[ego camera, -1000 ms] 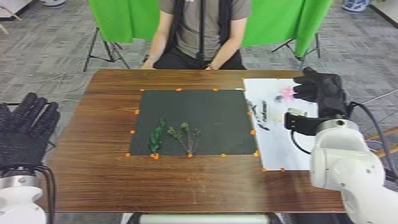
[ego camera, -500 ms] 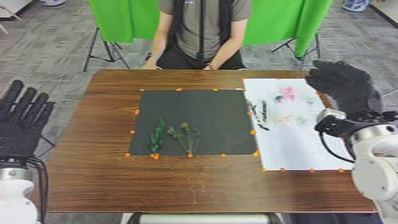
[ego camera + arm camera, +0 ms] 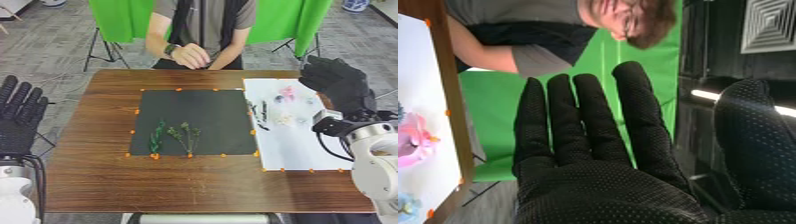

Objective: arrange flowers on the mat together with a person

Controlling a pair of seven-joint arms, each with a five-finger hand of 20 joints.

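Head view: can see green leafy sprig [image 3: 155,138] and thin branched green-brown sprig [image 3: 186,137] on near half of dark grey square mat [image 3: 176,109]. Got black-gloved left hand [image 3: 18,120] left of mat, fingers straight; black-gloved right hand [image 3: 341,84] right of mat. Wrist view: can make out right hand's [image 3: 607,187] fingers straight, slightly spread, gripping nothing, plus pink-petalled flower [image 3: 410,142] on white sheet [image 3: 420,65] beside mat.

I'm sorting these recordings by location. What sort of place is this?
Probably an indoor lab or filming studio: a green backdrop hangs beyond the wooden table, the grey floor looks like office carpet, and the right wrist view shows a strip light.
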